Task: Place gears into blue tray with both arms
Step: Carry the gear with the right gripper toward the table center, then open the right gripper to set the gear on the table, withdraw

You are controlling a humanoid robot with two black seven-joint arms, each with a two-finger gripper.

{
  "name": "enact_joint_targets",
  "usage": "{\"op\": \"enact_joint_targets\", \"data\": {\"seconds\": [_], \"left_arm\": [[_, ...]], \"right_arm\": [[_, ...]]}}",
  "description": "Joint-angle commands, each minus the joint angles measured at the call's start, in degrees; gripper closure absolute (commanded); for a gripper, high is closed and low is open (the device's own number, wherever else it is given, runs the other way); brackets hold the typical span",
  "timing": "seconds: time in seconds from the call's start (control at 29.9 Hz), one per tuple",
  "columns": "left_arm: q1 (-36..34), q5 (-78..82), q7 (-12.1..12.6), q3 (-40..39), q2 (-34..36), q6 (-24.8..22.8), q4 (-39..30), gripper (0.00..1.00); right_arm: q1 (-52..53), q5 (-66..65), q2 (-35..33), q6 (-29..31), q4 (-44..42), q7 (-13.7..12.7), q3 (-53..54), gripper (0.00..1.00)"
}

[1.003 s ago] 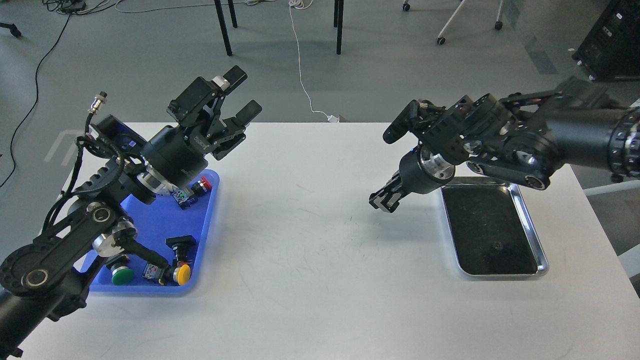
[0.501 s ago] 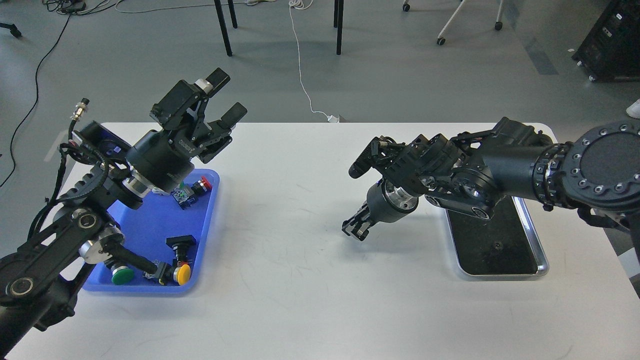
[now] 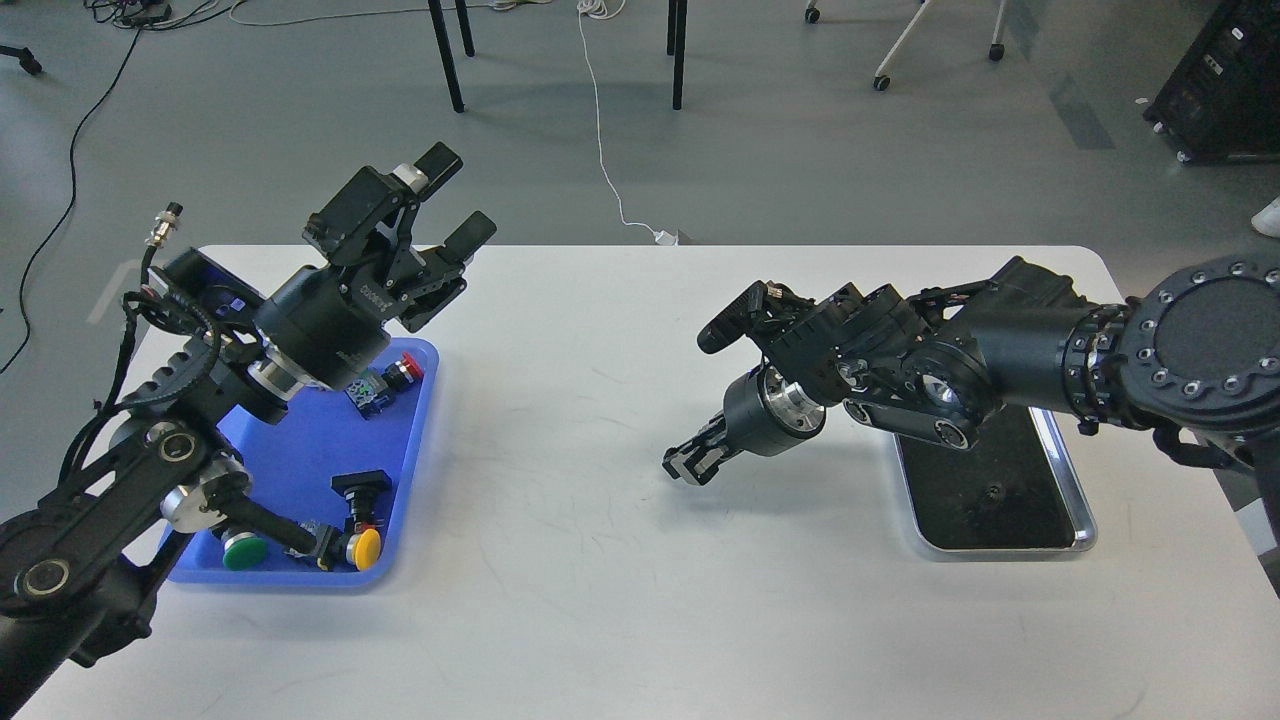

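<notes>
The blue tray (image 3: 300, 450) lies at the table's left and holds several push-button switches. My left gripper (image 3: 456, 202) is open, raised above the tray's far end and pointing up and right. One tiny black gear (image 3: 992, 491) lies in the metal tray (image 3: 1086, 522) on the right. My right gripper (image 3: 688, 464) hangs low over the bare table, left of the metal tray, pointing down and left. Its fingers are together, and I cannot tell whether anything tiny sits between the tips. My left arm hides part of the blue tray's floor.
Green (image 3: 243, 551), yellow (image 3: 366, 546) and red (image 3: 405, 370) push buttons lie along the blue tray's near and right sides. White tabletop stretches between the two trays. Chair legs and cables are on the floor beyond the far edge.
My right gripper has moved left and down, away from the metal tray toward the table's middle. My left gripper has shifted slightly left and stays open.
</notes>
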Motion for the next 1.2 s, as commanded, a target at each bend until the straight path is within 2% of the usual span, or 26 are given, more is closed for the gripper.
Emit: {"op": "enact_joint_targets", "data": {"seconds": [0.0,0.07,0.13,0.2,0.47,0.57,0.64,0.87,1.04,1.17], "left_arm": [[0.0,0.0,0.0,0.0,0.0,0.0,0.0,0.02],[0.0,0.0,0.0,0.0,0.0,0.0,0.0,0.02],[0.1,0.0,0.0,0.0,0.0,0.0,0.0,0.02],[0.1,0.1,0.0,0.0,0.0,0.0,0.0,0.02],[0.1,0.1,0.1,0.4,0.2,-0.1,0.0,0.02],[0.1,0.2,0.2,0.6,0.2,-0.1,0.0,0.02],[0.0,0.5,0.3,0.8,0.3,-0.1,0.0,0.02],[-0.8,7.8,0.3,1.2,0.3,-1.8,0.1,0.02],[-1.4,15.3,0.2,2.5,0.0,-2.5,0.4,0.02],[-5.7,23.8,-0.1,8.4,-0.4,-2.2,1.2,0.02]], "right_arm": [[0.0,0.1,0.0,0.0,0.0,0.0,-0.1,0.71],[0.0,0.1,0.0,0.0,0.0,0.0,-0.3,0.67],[0.0,0.1,0.0,0.0,-0.1,0.0,-0.3,0.57],[0.0,0.1,0.0,0.0,-0.1,0.0,-0.3,0.53],[2.4,0.9,0.0,0.2,0.4,0.0,0.7,0.23],[4.3,3.6,0.0,0.3,2.8,0.0,2.4,0.1],[5.0,6.9,-1.1,0.5,5.0,0.0,4.3,0.06],[1.8,23.8,-20.6,0.8,10.9,0.0,13.4,0.05],[-8.8,38.0,-32.7,1.0,13.3,0.0,26.6,0.05],[-20.0,49.5,-39.9,4.1,13.9,0.0,39.7,0.05]]}}
